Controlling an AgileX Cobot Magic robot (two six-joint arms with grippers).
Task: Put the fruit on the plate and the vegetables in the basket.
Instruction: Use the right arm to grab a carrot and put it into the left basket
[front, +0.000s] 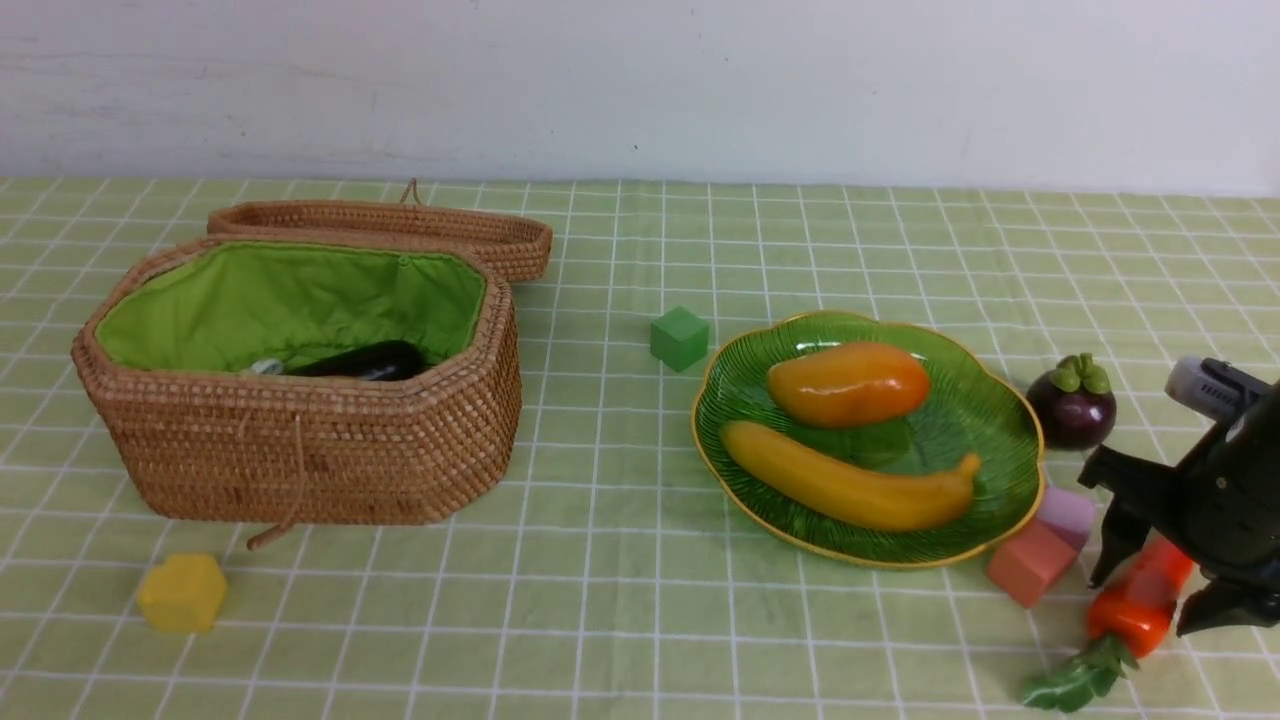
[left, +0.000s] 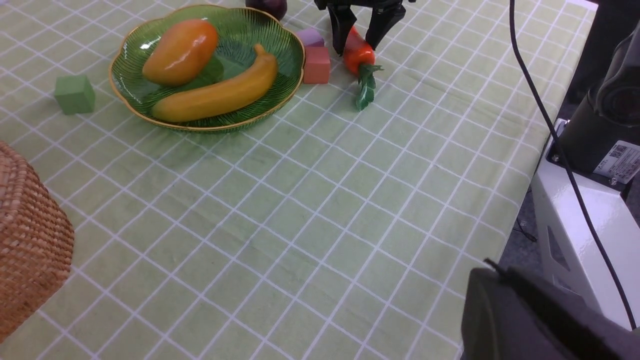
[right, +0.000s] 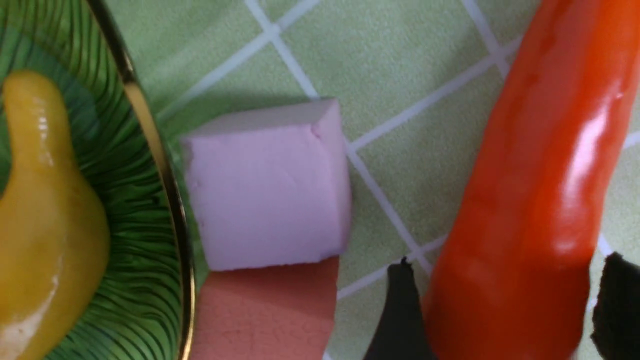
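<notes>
Seeing the carrot (front: 1128, 622) lying flat on the surface (front: 600, 600), just right of the plate (front: 1035, 432) and next to the salmon block (front: 1030, 563). Runs diagonally, long axis going from the leafy green end at near-left to the orange tip at far-right. Sits between the spread-open jaws of the right gripper (front: 1146, 604), straddled, not clamped yet.

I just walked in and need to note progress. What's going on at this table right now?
The right gripper is low over the carrot, with its open fingers on either side of it; the carrot lies on the cloth. The mango and banana are on the plate, while the mangosteen sits on the cloth beside it. The eggplant is inside the open basket.
</notes>
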